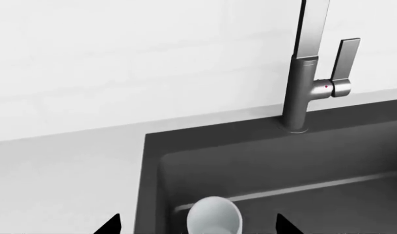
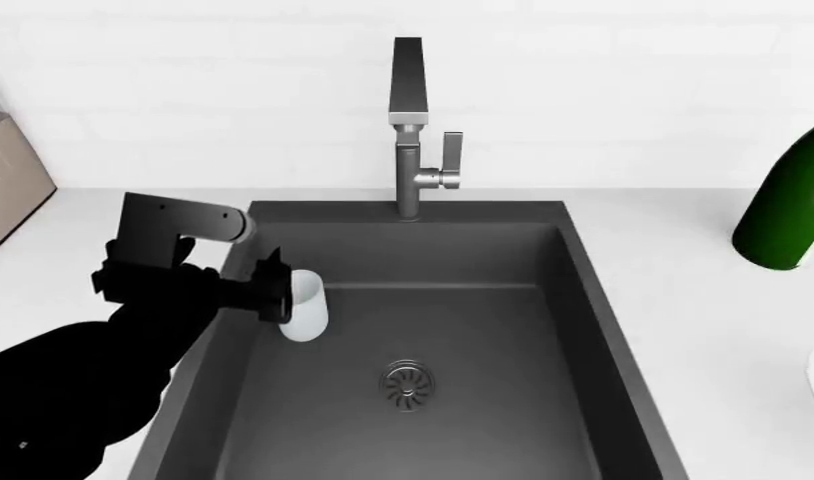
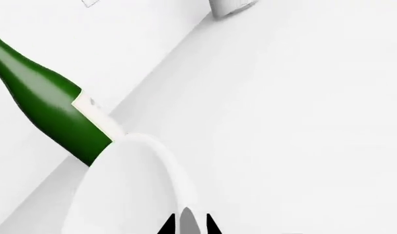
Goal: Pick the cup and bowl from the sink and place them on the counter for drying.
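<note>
Cup [image 2: 304,308] at sink [image 2: 514,380] 9 o'clock wall, between wide-open left hand [image 1: 197,225] fingers, not gripped yet. Light, rigid, slick, likely fragile: pinch mid-wall. Right hand [image 3: 187,225] nips bowl [image 3: 130,190] rim over desk [image 3: 303,122].

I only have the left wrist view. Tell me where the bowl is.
Observer: It is not in the sink. The bowl is on the counter to the sink's right, beside a green bottle.
Operator: Report the right gripper.
Observer: The right gripper has its fingertips close on either side of the bowl's rim.
Operator: Place the cup for me from the head view.
Observer: The cup is near the sink's left wall, between the open fingers of the left gripper.
</note>
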